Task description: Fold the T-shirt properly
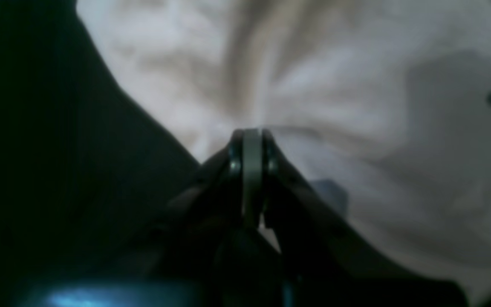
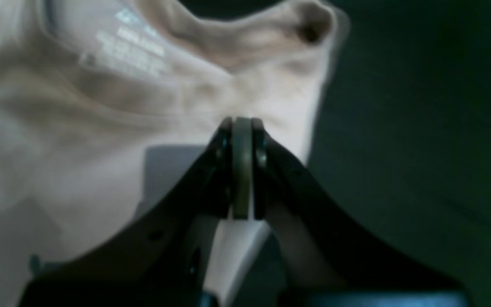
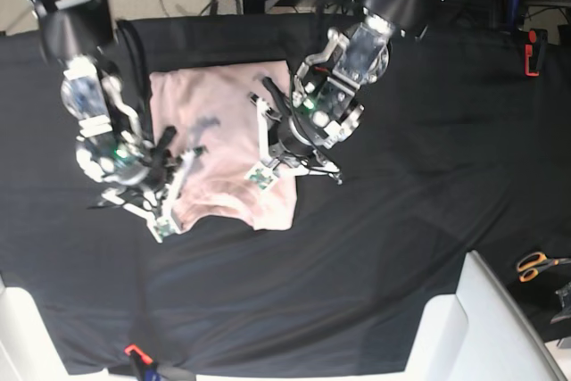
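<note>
The pink T-shirt (image 3: 219, 144) lay on the black table cloth (image 3: 410, 202), soft, light and prone to bunching. Both the left gripper (image 1: 252, 136) and right gripper (image 2: 241, 123) were shut and empty above its edges, the best place for grasping it.

No legible text anywhere; a pale printed patch shows through the T-shirt (image 2: 134, 51), too blurred to read.

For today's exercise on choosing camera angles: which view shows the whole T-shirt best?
The base view: it alone shows the T-shirt entire on the black cloth, both arms over it. The left wrist view shows only blurred folds at the left hand; the right wrist view shows a bunched edge at the right hand.
</note>
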### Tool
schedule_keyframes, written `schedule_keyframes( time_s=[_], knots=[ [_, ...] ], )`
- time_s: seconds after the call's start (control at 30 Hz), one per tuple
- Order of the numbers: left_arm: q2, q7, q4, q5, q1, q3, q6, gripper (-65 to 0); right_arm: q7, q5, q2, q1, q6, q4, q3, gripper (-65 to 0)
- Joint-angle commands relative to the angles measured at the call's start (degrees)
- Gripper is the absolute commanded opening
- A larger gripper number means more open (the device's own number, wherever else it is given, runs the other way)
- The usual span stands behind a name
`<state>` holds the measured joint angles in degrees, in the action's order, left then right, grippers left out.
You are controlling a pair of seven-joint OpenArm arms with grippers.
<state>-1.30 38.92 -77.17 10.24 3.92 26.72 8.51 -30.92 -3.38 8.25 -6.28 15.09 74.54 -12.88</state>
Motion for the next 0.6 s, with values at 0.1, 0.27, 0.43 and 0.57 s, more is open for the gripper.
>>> schedule_keyframes(
  time_s=[0.1,0.27,0.43,0.57],
  knots=[
    [-1.9,0.9,-15.7,-0.1,-4.9,0.0,-0.4,-65.0,-1.6,-0.4,0.8,7.0,0.0,15.8,4.7,-65.0],
    [-8.1,1.2,-29.2,-0.1,-16.8,0.0,-0.6,-65.0,-2.4,-0.4,0.7,17.3,0.1,23.6,15.0,-65.0],
    [-14.5,0.2,-34.8,-0.1,-30.4,-0.2,-0.8,-65.0,-2.4,-0.4,0.6,29.7,0.1,31.6,22.4,-65.0],
    [-15.9,-3.6,-35.0,0.0,-41.4,-4.2,-6.4,-65.0,-2.4,-0.5,0.3,38.4,0.1,34.2,27.3,-65.0]
  ],
)
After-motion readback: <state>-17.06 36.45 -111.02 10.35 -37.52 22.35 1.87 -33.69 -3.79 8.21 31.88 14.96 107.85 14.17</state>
